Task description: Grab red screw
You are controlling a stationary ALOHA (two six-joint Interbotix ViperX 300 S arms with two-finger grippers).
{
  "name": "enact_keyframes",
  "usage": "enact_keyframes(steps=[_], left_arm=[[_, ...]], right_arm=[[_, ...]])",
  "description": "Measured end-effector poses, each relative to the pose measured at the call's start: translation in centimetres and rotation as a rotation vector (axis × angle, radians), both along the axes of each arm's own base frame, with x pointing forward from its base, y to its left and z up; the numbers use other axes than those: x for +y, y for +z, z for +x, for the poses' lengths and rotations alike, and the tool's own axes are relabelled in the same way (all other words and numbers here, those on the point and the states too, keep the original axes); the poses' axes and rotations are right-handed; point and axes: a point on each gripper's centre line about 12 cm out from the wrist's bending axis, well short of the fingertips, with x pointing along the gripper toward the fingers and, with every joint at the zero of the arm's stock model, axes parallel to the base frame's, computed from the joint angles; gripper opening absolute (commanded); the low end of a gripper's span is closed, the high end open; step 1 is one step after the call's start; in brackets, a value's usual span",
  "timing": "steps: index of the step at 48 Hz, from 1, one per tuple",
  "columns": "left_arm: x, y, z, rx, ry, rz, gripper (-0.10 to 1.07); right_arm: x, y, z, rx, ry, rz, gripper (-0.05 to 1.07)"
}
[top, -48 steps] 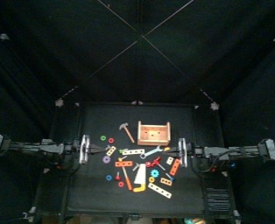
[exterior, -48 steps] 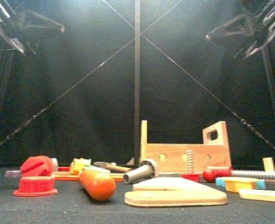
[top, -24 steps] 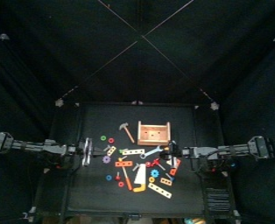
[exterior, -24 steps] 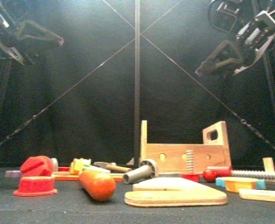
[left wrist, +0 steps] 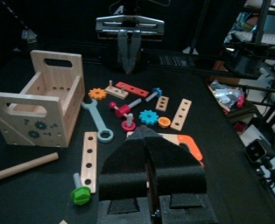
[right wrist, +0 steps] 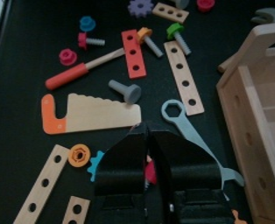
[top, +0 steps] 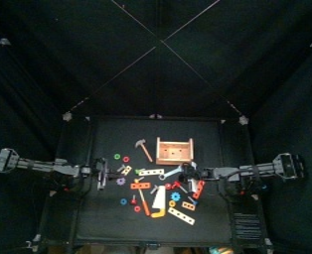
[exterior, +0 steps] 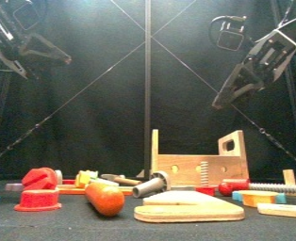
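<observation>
Two red screws lie side by side on the black table among the wooden toy parts, far beyond my right gripper. That gripper hangs shut and empty over a blue wrench and an orange saw. In the front view a red screw stands at the left, and the right gripper hangs high at the right, tilted down to the left. My left gripper is shut with nothing in it, over the table's left part. In the top view the left gripper and the right gripper flank the toys.
A wooden toolbox stands at the back of the toy cluster. Perforated wooden strips, a hammer, nuts and gears lie scattered around it. In the left wrist view the other arm faces me across the toys.
Both arms have reached inward over the table. In the front view the right gripper has come down and toward the middle; the left has dropped slightly. The toys have not moved.
</observation>
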Motion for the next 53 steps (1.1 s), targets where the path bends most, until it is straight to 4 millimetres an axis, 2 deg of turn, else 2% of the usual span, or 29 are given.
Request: enact_keyframes(steps=[10,15,20,24,32,38,43,53], left_arm=[[0.0,-0.6,-0.2,0.015,0.0,-0.002,-0.01],[0.0,-0.5,-0.2,0.006,0.001,-0.002,-0.01],[0.0,-0.3,-0.2,-0.004,0.003,-0.002,-0.01],[0.0,-0.3,-0.2,-0.009,0.002,-0.002,-0.01],[0.0,-0.3,-0.2,-0.009,0.002,-0.002,-0.01],[0.0,-0.3,-0.2,-0.009,0.002,-0.002,-0.01],[0.0,-0.3,-0.2,-0.009,0.002,-0.002,-0.01],[0.0,-0.4,-0.2,-0.007,0.002,-0.002,-0.01]], right_arm=[[0.1,-1.9,1.5,0.089,0.007,-0.004,0.04],[0.3,-3.1,2.0,0.155,0.018,-0.007,0.11],[0.6,-4.3,2.5,0.219,0.028,-0.009,0.22],[0.7,-5.1,2.9,0.259,0.033,-0.01,0.37],[0.7,-5.5,3.6,0.276,0.034,-0.011,0.63],[0.7,-5.5,4.0,0.276,0.035,-0.012,0.76],[0.8,-5.6,4.3,0.279,0.035,-0.011,0.81],[1.2,-6.2,5.1,0.294,0.05,-0.018,0.8]])
